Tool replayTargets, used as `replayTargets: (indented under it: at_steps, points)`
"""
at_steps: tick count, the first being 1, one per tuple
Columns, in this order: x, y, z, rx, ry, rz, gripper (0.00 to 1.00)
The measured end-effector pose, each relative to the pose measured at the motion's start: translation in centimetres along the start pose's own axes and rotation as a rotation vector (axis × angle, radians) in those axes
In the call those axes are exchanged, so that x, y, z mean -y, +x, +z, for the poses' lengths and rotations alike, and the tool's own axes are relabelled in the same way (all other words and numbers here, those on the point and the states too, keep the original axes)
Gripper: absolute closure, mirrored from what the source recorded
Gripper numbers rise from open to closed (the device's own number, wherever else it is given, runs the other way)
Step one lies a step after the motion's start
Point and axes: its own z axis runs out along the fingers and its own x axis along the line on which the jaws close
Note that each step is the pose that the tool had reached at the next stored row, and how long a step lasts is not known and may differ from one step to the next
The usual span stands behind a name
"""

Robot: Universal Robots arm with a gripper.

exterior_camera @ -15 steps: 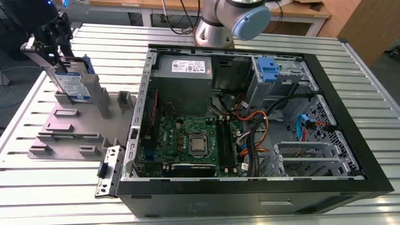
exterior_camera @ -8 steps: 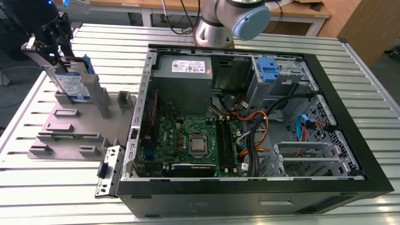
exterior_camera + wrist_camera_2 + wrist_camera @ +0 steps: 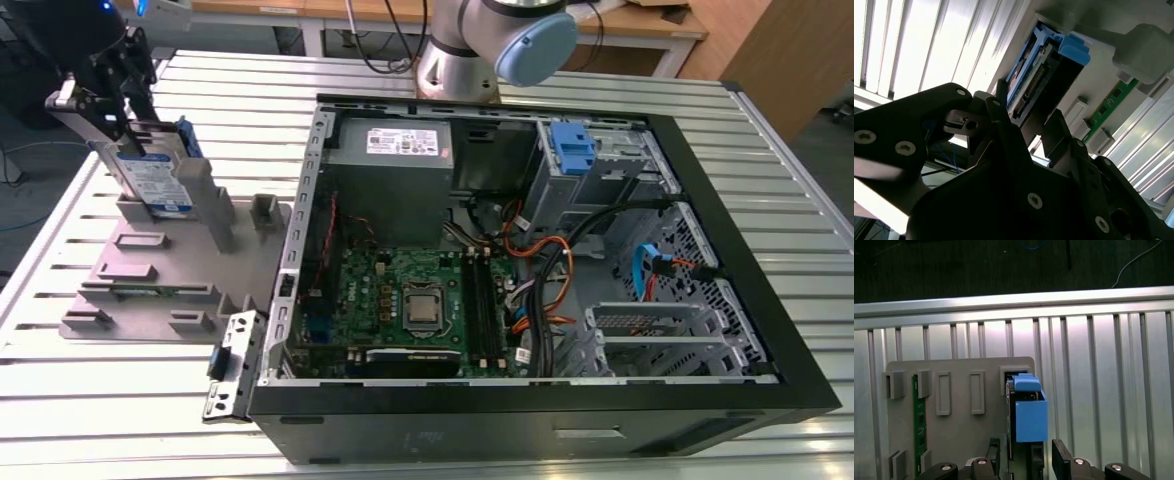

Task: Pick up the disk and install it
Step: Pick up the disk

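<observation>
Okay, far on the exterior view's left: the flat silver metal disk (image 3: 156, 182), with its white and blue label and blue plastic rails, stands on edge in a slot of the grey fixture plate (image 3: 134, 300). Its long axis is upright, top end pointing straight at me. My gripper (image 3: 127, 135) hangs right over it, jaws open and straddling that end. In the first wrist view my fingers (image 3: 1060, 457) sit either side of the blue rail, not pinching as far as I can judge. Further right, well apart: the open black computer case (image 3: 534, 425), green motherboard (image 3: 387, 290) exposed, bare blue plastic bracket (image 3: 574, 150) at its far corner.
</observation>
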Motion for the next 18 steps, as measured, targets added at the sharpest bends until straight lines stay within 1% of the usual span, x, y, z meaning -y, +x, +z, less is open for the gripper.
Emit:
replayTargets:
  at_steps: [10,11,13,14,18]
  points:
    - [0.01,0.01,0.00,-0.0001,-0.0002,0.000,0.47]
    - [0.01,0.01,0.00,-0.0001,-0.0002,0.000,0.49]
    - [0.01,0.01,0.00,-0.0001,-0.0001,0.000,0.49]
    - [0.01,0.01,0.01,-0.0001,-0.0001,0.000,0.55]
    - [0.01,0.01,0.01,-0.0001,-0.0001,0.000,0.56]
